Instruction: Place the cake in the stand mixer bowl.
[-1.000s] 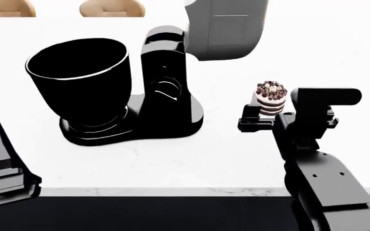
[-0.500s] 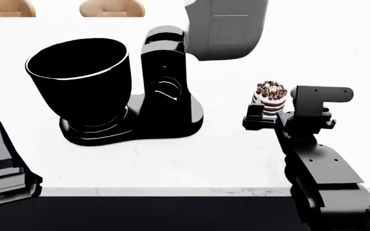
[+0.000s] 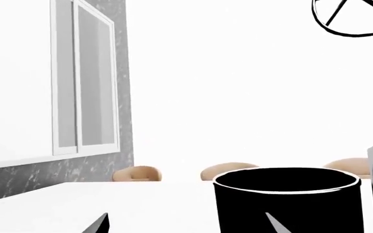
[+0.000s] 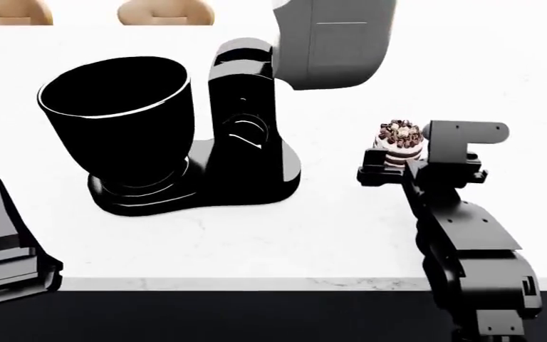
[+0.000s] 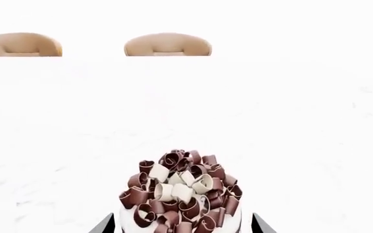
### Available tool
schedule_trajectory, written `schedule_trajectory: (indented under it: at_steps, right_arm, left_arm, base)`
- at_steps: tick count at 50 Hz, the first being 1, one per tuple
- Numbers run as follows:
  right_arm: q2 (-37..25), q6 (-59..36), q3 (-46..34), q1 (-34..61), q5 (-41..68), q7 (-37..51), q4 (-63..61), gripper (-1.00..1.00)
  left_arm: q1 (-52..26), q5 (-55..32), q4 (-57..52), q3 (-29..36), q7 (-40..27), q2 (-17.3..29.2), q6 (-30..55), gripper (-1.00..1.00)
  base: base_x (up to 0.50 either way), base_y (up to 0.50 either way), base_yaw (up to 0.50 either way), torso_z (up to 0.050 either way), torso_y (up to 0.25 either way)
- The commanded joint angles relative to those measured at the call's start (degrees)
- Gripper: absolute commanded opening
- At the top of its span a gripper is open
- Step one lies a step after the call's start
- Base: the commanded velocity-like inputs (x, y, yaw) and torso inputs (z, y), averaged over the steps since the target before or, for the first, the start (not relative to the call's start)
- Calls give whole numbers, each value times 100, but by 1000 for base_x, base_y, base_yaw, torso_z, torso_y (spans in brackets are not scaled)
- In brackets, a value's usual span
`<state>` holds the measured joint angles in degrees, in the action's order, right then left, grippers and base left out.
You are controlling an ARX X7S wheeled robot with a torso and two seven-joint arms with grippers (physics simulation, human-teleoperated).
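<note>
Head view first: compared with a second ago, we see that our right arm has swung further in on the near side of the cake (image 4: 400,146), its dark wrist block now sitting higher and closer to the cake, while the cake itself, the mixer and our left arm have not shifted. The right gripper (image 4: 394,169) now has its fingers spread on either side of the cake's lower layers; we cannot tell from here whether they touch it. In the right wrist view the cake (image 5: 182,198) stands upright on the white marbled countertop (image 5: 283,121), filling the gap between two dark fingertips (image 5: 102,225) at its sides, brown and white curls heaped on top. The cake is well apart from the stand mixer bowl (image 4: 119,117), on the far side of the black mixer column from it. The bowl sits seated on the mixer's base, open mouth up, with a thin pale rim line; its inside is uniformly black and we make out nothing in it. The wrist view from our left arm shows the same bowl (image 3: 287,200) from the side. The grey mixer head (image 4: 335,43) is tilted up, clear of the bowl. Our left gripper (image 4: 3,246) hangs low near the counter's front edge; we cannot tell how its fingers stand.
</note>
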<state>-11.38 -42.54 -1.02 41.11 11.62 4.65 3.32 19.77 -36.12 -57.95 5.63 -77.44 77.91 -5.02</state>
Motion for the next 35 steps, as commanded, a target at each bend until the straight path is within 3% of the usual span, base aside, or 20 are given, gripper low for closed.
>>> schedule_trajectory:
  at_steps: [1,35]
  right_arm:
    - [-8,197,-71,159,-38,-5,390,100]
    - [-26,487,-114,189,31,-6,825,100]
  left_arm:
    - [-4,-7,3,-6,1,-2,9,100]
    - [-121,-26,-22,60,33,-30,88,100]
  base:
    - [0,0,0,0,0]
    - [0,0,0,0,0]
